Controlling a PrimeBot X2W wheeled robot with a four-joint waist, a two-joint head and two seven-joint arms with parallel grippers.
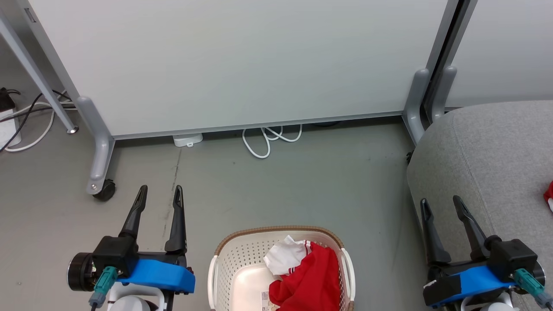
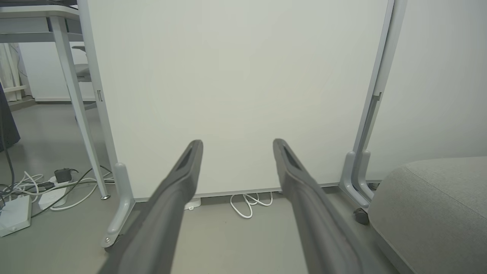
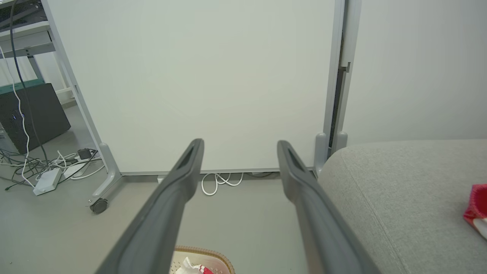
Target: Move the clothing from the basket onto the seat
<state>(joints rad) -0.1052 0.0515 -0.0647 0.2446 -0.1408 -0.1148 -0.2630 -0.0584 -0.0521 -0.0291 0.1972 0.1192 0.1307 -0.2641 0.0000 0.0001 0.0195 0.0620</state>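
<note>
- Red cloth on seat, right of my right tool: likely half done.
- Garment in basket, between tools: left to move.
- Left tool, right tool: fingers apart, empty.

basket: cream perforated plastic, brown woven-look rim, white side handles, sitting upright on floor, sticker on inside bottom. red garment crumpled inside, on right half, white bit with red stripes bunched on top, fabric piled against right wall. seat: big grey fabric cushion, rounded edge, near basket's right, apart from it. second red piece lying on seat, far right, mostly cut off by frame edge.
</note>
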